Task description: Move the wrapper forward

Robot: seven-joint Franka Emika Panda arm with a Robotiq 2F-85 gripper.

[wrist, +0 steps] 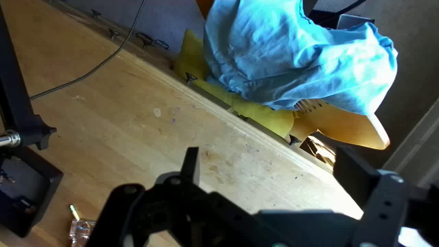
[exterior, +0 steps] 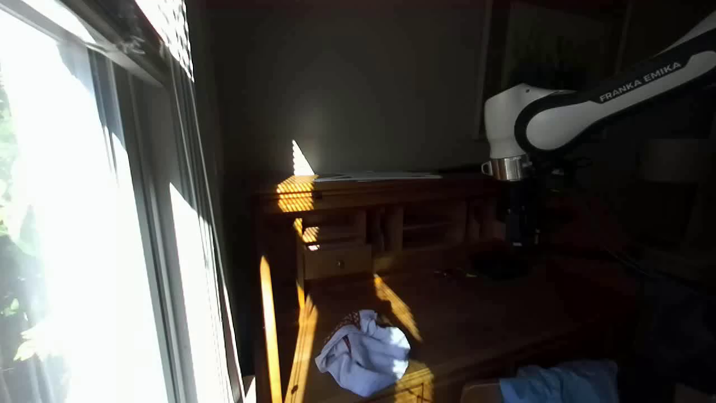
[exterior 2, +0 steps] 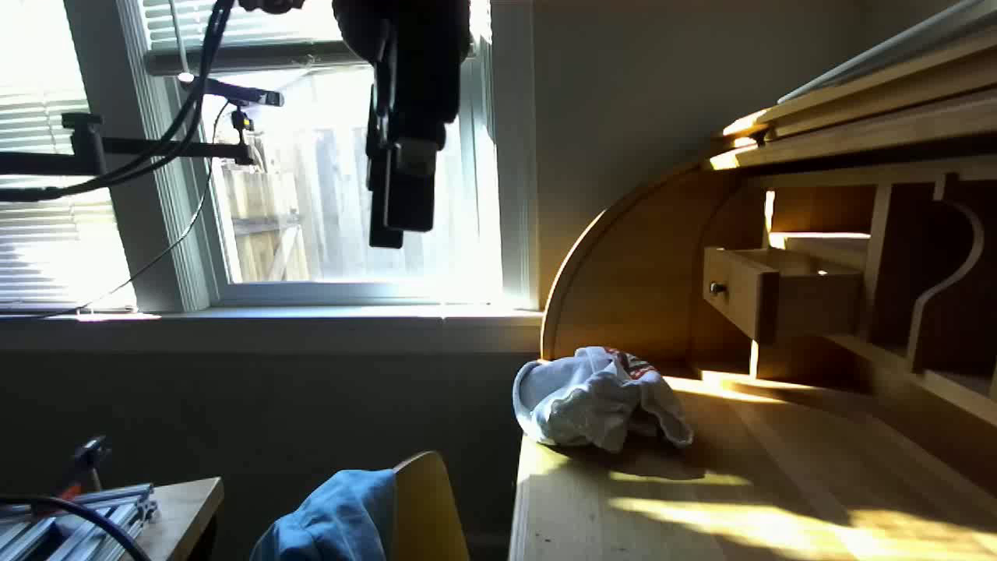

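Note:
A clear, shiny, crinkled piece, possibly the wrapper (wrist: 81, 230), lies on the wooden desk at the lower left of the wrist view. It is partly hidden behind my gripper's left finger linkage. A thin light stick with a green tip touches or lies beside it. In an exterior view small dark items (exterior: 454, 273) lie on the desk, too dim to identify. My gripper (wrist: 273, 171) is open and empty, with its fingers wide apart above the desk's edge. It points down in both exterior views, as a dark shape (exterior: 523, 242) and against the window (exterior 2: 401, 234).
A whitish cloth (exterior: 366, 352) lies bunched on the desk, also visible in an exterior view (exterior 2: 600, 401). A chair with a blue cloth (wrist: 295, 55) stands at the desk's edge. A black tray (wrist: 51, 192), a black stand and a cable (wrist: 89, 73) are at left. A small drawer (exterior 2: 740, 292) stands open.

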